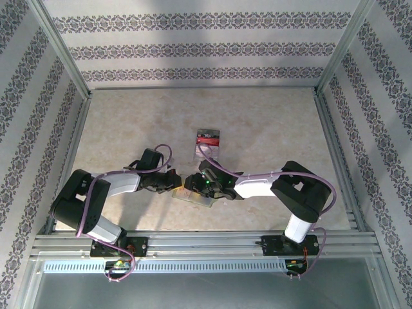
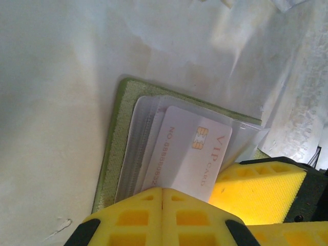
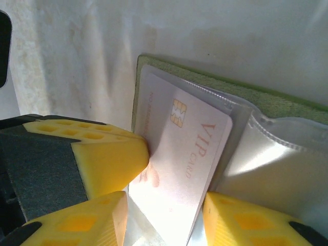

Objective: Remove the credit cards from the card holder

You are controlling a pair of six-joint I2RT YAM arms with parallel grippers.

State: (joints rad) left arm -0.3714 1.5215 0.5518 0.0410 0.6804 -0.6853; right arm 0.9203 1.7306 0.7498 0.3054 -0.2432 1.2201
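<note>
left gripper [image 2: 162,215], fingers together, pinned the card holder [image 2: 115,143]; right gripper [image 3: 164,225] straddled the credit card [image 3: 189,148], pinch unclear. it needed a firm edge squeeze, then a draw toward 7 o'clock.

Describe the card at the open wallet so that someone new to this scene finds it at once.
Toward the near edge of the table, about midway across, lies an open olive-green card holder. Among its clear sleeves sits a pale pinkish card. Only it bears a gold chip and the words VIP CARD; the sleeves around it are blank plastic.
</note>
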